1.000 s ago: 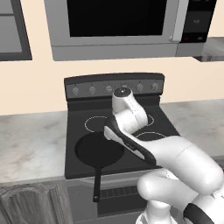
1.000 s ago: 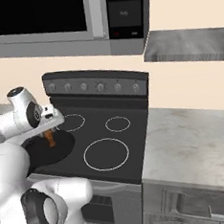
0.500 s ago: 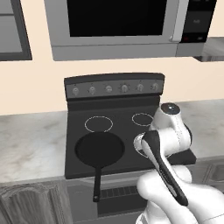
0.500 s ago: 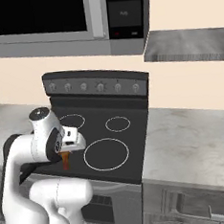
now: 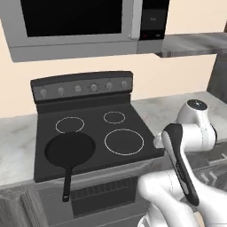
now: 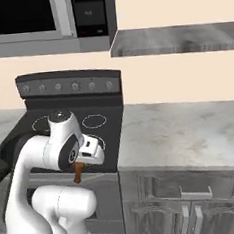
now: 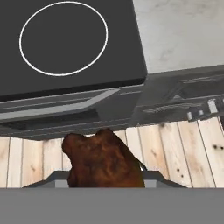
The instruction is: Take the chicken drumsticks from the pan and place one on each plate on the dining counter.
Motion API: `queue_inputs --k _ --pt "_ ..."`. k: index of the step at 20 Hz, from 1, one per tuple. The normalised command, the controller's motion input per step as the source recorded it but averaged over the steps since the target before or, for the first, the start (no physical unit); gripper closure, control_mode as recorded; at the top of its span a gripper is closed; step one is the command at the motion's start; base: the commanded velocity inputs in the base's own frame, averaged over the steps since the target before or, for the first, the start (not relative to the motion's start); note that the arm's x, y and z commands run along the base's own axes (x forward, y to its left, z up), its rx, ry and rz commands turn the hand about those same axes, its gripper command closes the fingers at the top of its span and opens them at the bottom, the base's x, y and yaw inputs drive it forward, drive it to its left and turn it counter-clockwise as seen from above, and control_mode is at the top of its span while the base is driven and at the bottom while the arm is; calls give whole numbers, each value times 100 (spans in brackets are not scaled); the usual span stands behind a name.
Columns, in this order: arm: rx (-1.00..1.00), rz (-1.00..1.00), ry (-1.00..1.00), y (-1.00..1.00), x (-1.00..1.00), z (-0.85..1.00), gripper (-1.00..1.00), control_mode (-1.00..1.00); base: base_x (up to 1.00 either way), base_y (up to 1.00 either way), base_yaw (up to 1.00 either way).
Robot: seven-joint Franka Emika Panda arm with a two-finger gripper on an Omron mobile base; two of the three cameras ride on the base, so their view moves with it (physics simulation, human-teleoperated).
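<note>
The claw grips 1 drumstick out over the stove's front edge, above the wooden floor; the pan looks empty. A loose pinch could drop it.

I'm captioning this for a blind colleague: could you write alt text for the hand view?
A brown chicken drumstick hangs in the gripper above a wooden floor, in front of the oven door. Beyond it are the black stove top with a white burner ring and a grey stone counter beside it.
</note>
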Motion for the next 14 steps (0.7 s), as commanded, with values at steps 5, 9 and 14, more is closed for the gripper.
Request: queue_inputs --k 5,9,14 --pt "0 0 0 0 0 0 100 100 -32 -41 -56" --pt "0 0 0 0 0 0 100 100 -3 -17 -70" --pt "0 0 0 0 0 0 100 100 0 -3 -79"
